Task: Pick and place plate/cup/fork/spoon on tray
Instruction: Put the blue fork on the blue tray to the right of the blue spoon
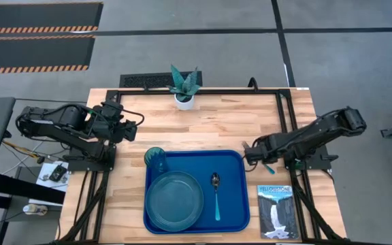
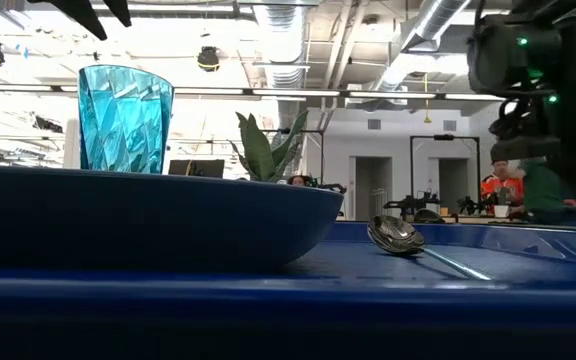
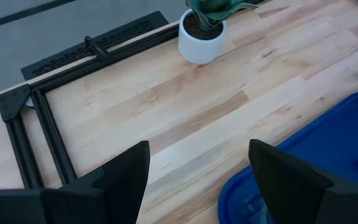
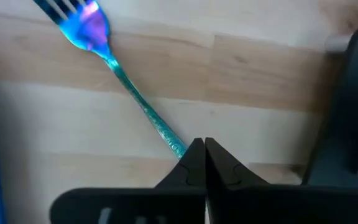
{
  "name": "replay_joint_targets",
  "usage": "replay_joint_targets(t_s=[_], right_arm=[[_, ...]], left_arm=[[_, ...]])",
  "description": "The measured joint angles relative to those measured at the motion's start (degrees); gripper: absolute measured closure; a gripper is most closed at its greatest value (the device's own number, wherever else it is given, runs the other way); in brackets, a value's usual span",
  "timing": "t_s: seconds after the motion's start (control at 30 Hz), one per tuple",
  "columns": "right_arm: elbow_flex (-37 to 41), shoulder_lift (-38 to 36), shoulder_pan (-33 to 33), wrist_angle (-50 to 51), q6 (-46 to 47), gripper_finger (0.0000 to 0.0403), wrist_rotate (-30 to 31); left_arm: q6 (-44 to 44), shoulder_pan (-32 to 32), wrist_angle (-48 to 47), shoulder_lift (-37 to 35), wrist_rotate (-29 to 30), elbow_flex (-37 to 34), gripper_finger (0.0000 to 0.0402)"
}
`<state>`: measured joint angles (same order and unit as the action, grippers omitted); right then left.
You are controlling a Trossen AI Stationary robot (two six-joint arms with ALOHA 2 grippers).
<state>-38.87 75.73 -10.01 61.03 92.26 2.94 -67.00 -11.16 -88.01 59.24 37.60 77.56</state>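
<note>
High view: the tray (image 1: 237,204) lies at the six o'clock side of the surface (image 1: 216,126) and already carries the plate (image 1: 174,200) at its seven o'clock corner, the cup (image 1: 156,158) at its eleven o'clock corner and the spoon (image 1: 216,194) right of the plate. The fork is the one piece not aboard, so the step in hand is picking it up. The right gripper (image 1: 249,154) sits low just off the tray's one o'clock corner, with a sliver of teal handle beside it. The left gripper (image 1: 129,126) waits at nine o'clock, well clear of the tray.

Low view: the cup stands at ten o'clock behind the plate's rim, the spoon's bowl rests on the tray floor, and a dark arm fills the three o'clock edge. The fork cannot be seen here.

Left wrist view: the left gripper's fingers (image 3: 126,177) stand wide apart over bare wood, holding nothing, with a white pot with spiky plant (image 3: 200,34) beyond.

Right wrist view: the right gripper's fingers are pressed together about midway along the handle of the fork (image 4: 114,65), whose prongs lie flat on the wood, pointing away.

The grip is partway along the handle, so the next move likely calls for a slow, level lift, then a short carry to the bare strip of tray right of the spoon.
</note>
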Motion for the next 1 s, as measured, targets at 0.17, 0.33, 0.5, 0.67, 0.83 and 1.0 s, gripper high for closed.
replay_joint_targets(t_s=[0.17, 0.33, 0.5, 0.67, 0.83, 1.0], right_arm=[[0.00, 4.54, -3.50, -0.22, 6.75, 0.0395, -0.16], [0.00, 9.49, -4.71, -1.27, 8.88, 0.0396, -1.43], [-0.07, 12.31, -4.73, -5.29, 8.86, 0.0399, -2.89], [-0.55, 12.80, -6.68, -7.25, 11.59, 0.0392, -3.56], [-2.71, 11.57, -9.11, -10.26, 14.73, 0.0396, -4.84], [-3.83, 11.25, -10.43, -14.61, 15.84, 0.0395, -4.31]], left_arm=[[0.96, 0.00, 0.02, 0.00, -0.28, 0.00, 0.0141], [1.32, 0.00, 0.02, 0.00, -0.45, 0.00, 0.0141], [2.61, 0.00, 0.02, 0.00, -1.43, 0.00, 0.0141], [4.16, 0.00, 0.02, 0.00, -2.46, 0.00, 0.0141], [5.50, 0.00, 0.02, 0.00, -2.80, 0.00, 0.0141], [6.36, 0.00, 0.02, 0.00, -2.56, 0.00, 0.0141]])
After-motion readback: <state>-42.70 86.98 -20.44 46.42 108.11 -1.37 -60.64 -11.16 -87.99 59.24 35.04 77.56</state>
